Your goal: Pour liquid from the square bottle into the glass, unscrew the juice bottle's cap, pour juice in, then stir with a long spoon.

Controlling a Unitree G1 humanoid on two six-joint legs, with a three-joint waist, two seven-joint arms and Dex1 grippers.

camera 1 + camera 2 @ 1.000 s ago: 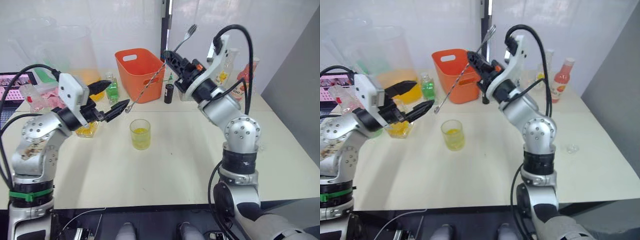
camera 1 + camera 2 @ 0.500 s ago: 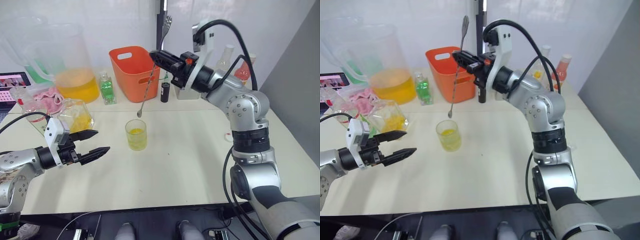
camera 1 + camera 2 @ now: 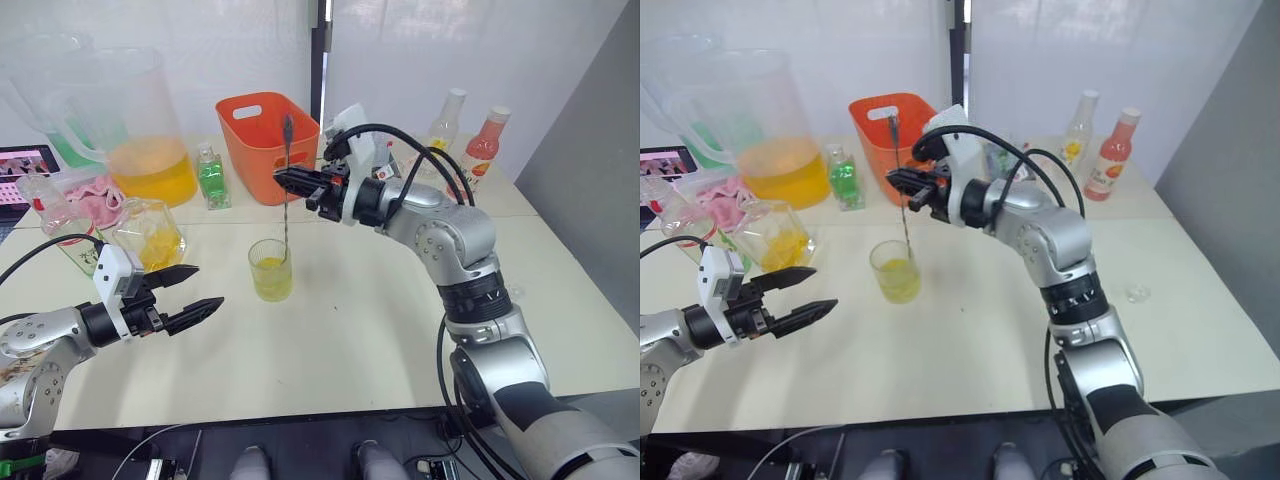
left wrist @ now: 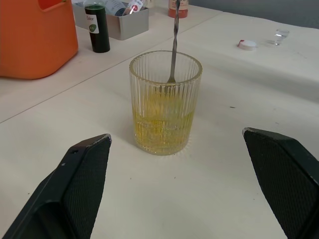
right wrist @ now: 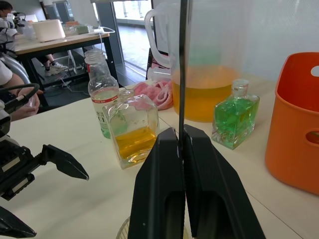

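1. The right hand (image 3: 282, 181) is pinching the long spoon (image 3: 285, 190) upright, its bowl dipping into the glass (image 3: 270, 270) mid-worktop.
2. The left hand (image 3: 188, 290) is hovering wide open and empty, nearer the worktop's front-left corner.
3. A sideways push from the spoon risks tipping the unsteadied glass.

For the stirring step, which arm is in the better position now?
The right gripper: it is shut on the long spoon, whose bowl is already inside the glass. The left gripper is open, beside it.
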